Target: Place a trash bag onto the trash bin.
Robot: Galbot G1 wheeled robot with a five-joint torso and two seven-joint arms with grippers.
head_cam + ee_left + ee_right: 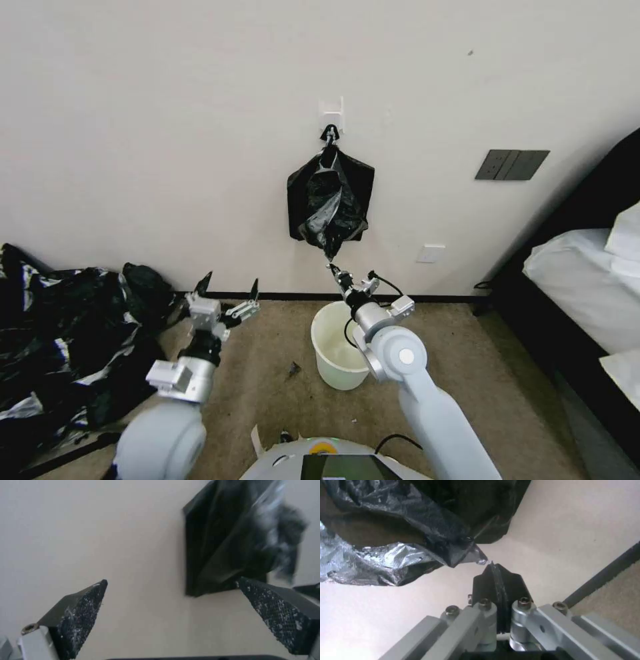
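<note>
One thin, glossy black plastic trash bag [330, 203] with silvery glints hangs from a small white wall hook [331, 113] at upper centre of the head view. Its long axis runs vertically: the gathered neck points up at the hook, and the crumpled lower end tapers to a single tip pointing down. Directly below it, on the tan carpet [267, 380] at lower centre, stands one small round cream-white plastic trash bin [337, 347], upright, mouth up, tapering toward its base; the right arm hides part of its near rim.

The right gripper [331, 268] is raised between bin and bag, its black fingers pressed together just under the bag's lowest tip. In the right wrist view the closed fingertips [493, 567] meet that silvery tip [476, 557]; whether any film is actually caught between them cannot be made out. The bag's upper part is cut off by that frame's top edge.

The left gripper [229, 291] is held at left of centre in the head view, well apart from the bag, its two fingers spread wide. In the left wrist view the textured pads [83, 615] frame bare wall, with the bag blurred at upper right.

One large heap of black-and-silvery plastic [67, 333] lies at the left edge, partly cut off. One dark wall plate [512, 165] sits at right.
</note>
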